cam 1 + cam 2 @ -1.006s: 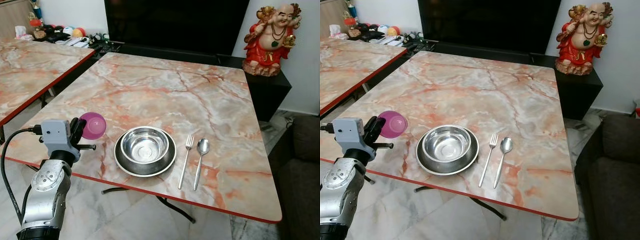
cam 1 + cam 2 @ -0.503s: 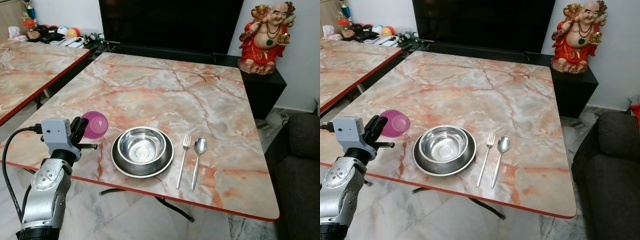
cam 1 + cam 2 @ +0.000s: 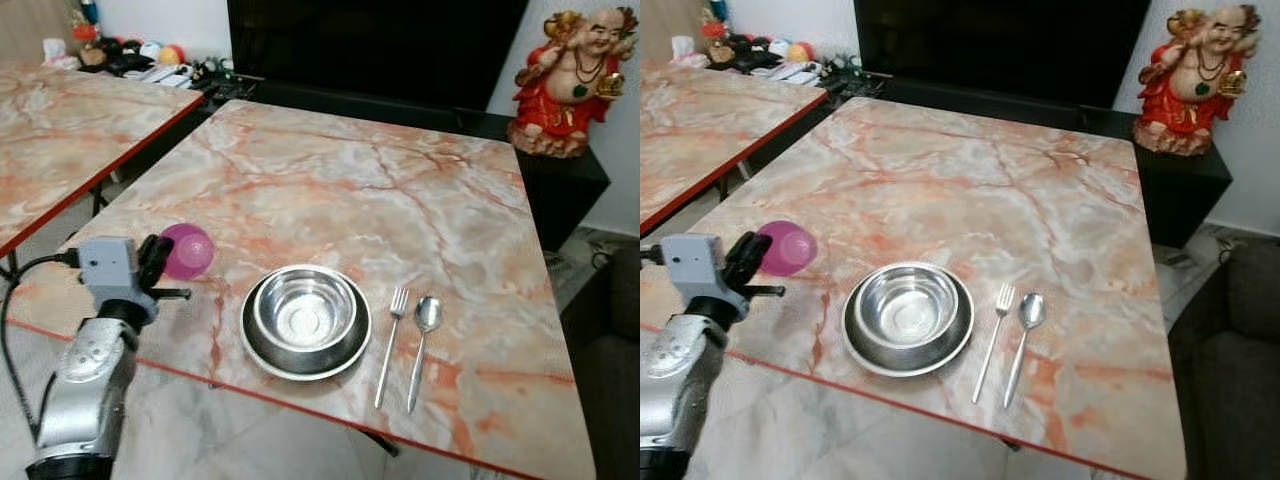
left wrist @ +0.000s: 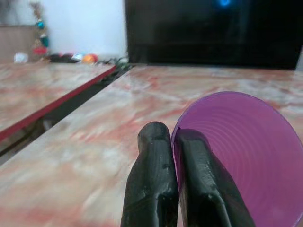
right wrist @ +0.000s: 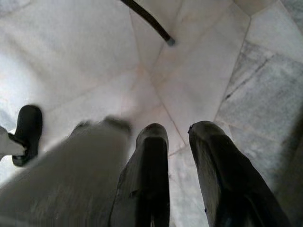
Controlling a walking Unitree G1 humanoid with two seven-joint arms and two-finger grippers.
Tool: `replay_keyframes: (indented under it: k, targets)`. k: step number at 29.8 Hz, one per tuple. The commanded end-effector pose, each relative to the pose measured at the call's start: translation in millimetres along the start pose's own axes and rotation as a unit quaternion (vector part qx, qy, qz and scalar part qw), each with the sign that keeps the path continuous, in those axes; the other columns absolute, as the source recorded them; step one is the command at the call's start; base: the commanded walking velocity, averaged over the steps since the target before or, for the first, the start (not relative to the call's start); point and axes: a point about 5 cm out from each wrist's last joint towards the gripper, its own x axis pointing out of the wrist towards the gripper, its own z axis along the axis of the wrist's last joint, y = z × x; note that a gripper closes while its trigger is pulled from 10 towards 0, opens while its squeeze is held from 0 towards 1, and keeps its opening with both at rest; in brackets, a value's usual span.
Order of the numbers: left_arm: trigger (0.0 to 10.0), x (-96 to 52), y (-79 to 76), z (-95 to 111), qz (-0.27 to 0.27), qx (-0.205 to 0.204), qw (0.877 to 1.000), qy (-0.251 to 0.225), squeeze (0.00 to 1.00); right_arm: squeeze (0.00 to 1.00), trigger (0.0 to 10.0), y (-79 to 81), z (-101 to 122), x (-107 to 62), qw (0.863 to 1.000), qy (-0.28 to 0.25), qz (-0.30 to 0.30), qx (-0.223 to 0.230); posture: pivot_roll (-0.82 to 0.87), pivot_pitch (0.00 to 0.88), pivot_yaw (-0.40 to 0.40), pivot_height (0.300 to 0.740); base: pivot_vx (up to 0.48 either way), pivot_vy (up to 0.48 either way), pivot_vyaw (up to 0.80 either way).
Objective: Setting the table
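The purple cup (image 4: 246,151) runs off the wrist picture's edge, its rim pinched by the left end effector (image 4: 175,184). The tabletop's (image 3: 560,440) near right corner is cut off. Far left clutter (image 3: 130,55) is too small to tell.

left arm raised, fingers (image 4: 151,189) pinched together | right gripper (image 5: 177,137) hanging low, fingers slightly parted

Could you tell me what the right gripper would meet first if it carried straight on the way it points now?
The right gripper hangs pointing down at the floor, so it would probably meet the pale tiles first; nothing seems to lie between, though depth is hard to judge.
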Motion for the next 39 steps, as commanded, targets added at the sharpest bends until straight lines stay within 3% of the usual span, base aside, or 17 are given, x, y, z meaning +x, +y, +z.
replay_keyframes:
  k: [1,11,13,15,16,17,18,22,23,25,27,32,33,36,39]
  targets:
    - [10.0,2.7,-8.4,4.8,-0.016,-0.003,1.0,-0.01,0.0,0.0,10.0,-4.8,-6.8,-1.7,1.0,0.011,-0.005,-0.002,0.07,0.09,-0.033,0.74,0.349,0.0,0.0]
    - [10.0,10.2,-5.0,21.6,-0.025,-0.014,0.999,-0.025,0.0,0.0,10.0,-4.9,-7.0,-1.7,1.0,0.012,-0.005,-0.002,0.07,0.094,-0.033,0.74,0.089,0.0,0.0]
    - [10.0,14.6,-4.6,29.2,-0.06,-0.018,0.998,-0.014,0.0,0.0,10.0,-4.8,-6.9,-1.7,1.0,0.012,-0.004,-0.003,0.07,0.095,-0.032,0.74,0.0,0.0,0.0]
    - [10.0,17.5,-4.0,32.2,-0.093,-0.012,0.995,0.016,0.0,0.0,10.0,-4.8,-6.9,-1.7,1.0,0.012,-0.004,-0.002,0.07,0.095,-0.032,0.74,0.0,0.0,0.0]
    - [10.0,19.3,-0.6,30.6,-0.128,0.026,0.989,0.076,0.0,0.0,10.0,-4.7,-6.8,-1.7,1.0,0.012,-0.004,-0.003,0.08,0.098,-0.03,0.74,0.0,0.0,0.0]
    - [10.0,19.3,-0.6,30.6,-0.128,0.026,0.989,0.076,0.0,0.0,10.0,-4.7,-6.8,-1.7,1.0,0.012,-0.004,-0.003,0.08,0.098,-0.03,0.74,0.0,0.0,0.0]
    - [10.0,19.9,6.8,28.5,-0.138,0.067,0.981,0.123,0.0,0.0,10.0,-4.5,-6.6,-1.6,1.0,0.012,-0.003,-0.003,0.08,0.099,-0.029,0.74,0.0,0.0,0.0]
    - [10.0,26.7,22.2,28.9,-0.13,0.06,0.967,0.211,0.0,0.0,10.0,-4.1,-6.0,-1.4,1.0,0.012,-0.001,-0.004,0.09,0.101,-0.029,0.74,0.0,0.0,0.0]
    - [10.0,26.7,22.2,28.9,-0.13,0.06,0.967,0.211,0.0,0.0,10.0,-4.1,-6.0,-1.4,1.0,0.012,-0.001,-0.004,0.09,0.101,-0.029,0.74,0.0,0.0,0.0]
    - [10.0,29.4,22.6,23.8,-0.157,0.085,0.949,0.261,0.0,0.0,10.0,-3.9,-5.4,-1.2,1.0,0.011,0.0,-0.004,0.09,0.101,-0.029,0.74,0.0,0.0,0.0]
    - [10.0,29.2,24.0,21.9,-0.162,0.098,0.942,0.278,0.0,0.0,10.0,-3.7,-5.7,-1.3,1.0,0.011,-0.001,-0.002,0.08,0.103,-0.024,0.74,0.0,0.0,0.0]
    - [10.0,34.2,29.1,21.9,-0.147,0.07,0.942,0.294,0.0,0.0,10.0,-4.0,-6.7,-1.5,1.0,0.013,-0.003,0.001,0.08,0.101,-0.022,0.74,0.0,0.0,0.0]
    - [10.0,33.8,24.8,21.2,-0.164,0.057,0.941,0.292,0.0,0.0,10.0,-4.0,-6.8,-1.5,1.0,0.013,-0.003,0.001,0.08,0.101,-0.022,0.74,0.0,0.0,0.0]
    - [10.0,32.0,21.2,17.1,-0.182,0.066,0.932,0.305,0.0,0.0,10.0,-3.4,-7.3,-1.6,1.0,0.014,-0.002,0.0,0.08,0.105,-0.021,0.74,0.0,0.0,0.0]
    - [10.0,35.2,21.7,19.1,-0.174,0.042,0.937,0.302,0.0,0.0,10.0,-3.2,-7.5,-1.6,1.0,0.014,-0.002,0.0,0.08,0.106,-0.021,0.74,0.0,0.0,0.0]
